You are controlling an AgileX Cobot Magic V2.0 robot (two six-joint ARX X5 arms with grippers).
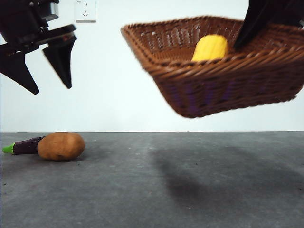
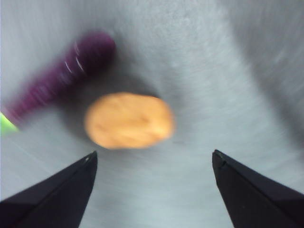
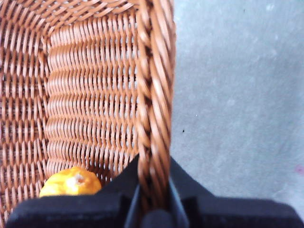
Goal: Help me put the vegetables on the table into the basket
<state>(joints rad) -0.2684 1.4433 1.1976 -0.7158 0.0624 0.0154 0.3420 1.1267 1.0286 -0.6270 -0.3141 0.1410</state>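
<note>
I log the shallow dark brown woven wicker basket lifted clear of the dark grey speckled table, tilted, its braided rim clamped between the right gripper jaws. Bumpy yellow corn cob: inside the basket. Brown oval potato and slim purple eggplant: close together, near the table's left edge. Left gripper: jaws apart, above the potato.

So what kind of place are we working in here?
Probably an indoor lab or test bench, not a kitchen: a bare grey table, a plain white wall with a socket, toy vegetables such as the potato, and a wicker basket held aloft by the right gripper.
</note>
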